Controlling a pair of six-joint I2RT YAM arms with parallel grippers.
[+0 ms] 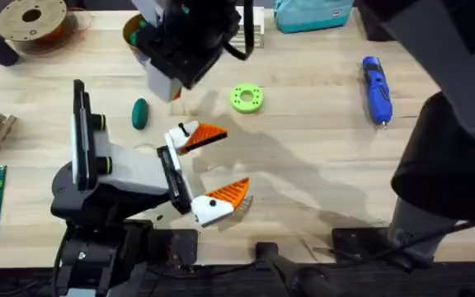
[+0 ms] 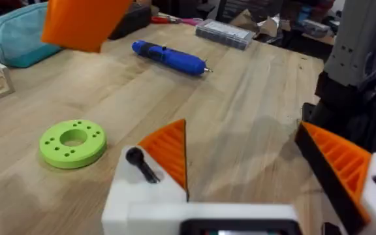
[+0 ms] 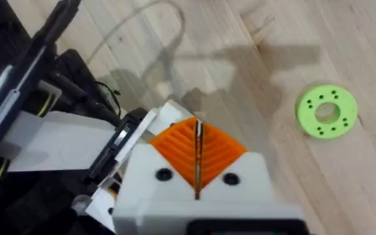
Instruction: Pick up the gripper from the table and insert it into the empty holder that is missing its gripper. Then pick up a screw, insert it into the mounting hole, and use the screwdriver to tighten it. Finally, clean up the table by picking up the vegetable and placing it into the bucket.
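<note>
Wooden table (image 1: 320, 157) — screwdriver (image 1: 376, 89), green disc (image 1: 246, 98), vegetable (image 1: 140, 113).

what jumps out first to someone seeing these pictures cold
The left gripper in the middle of the table stands out first, jaws spread wide, with an orange ribbed pad on each finger. Next come the bright green ring-shaped disc just beyond it and the blue screwdriver lying far to the right. The right gripper hangs over the left arm with its orange pads pressed together.
</note>
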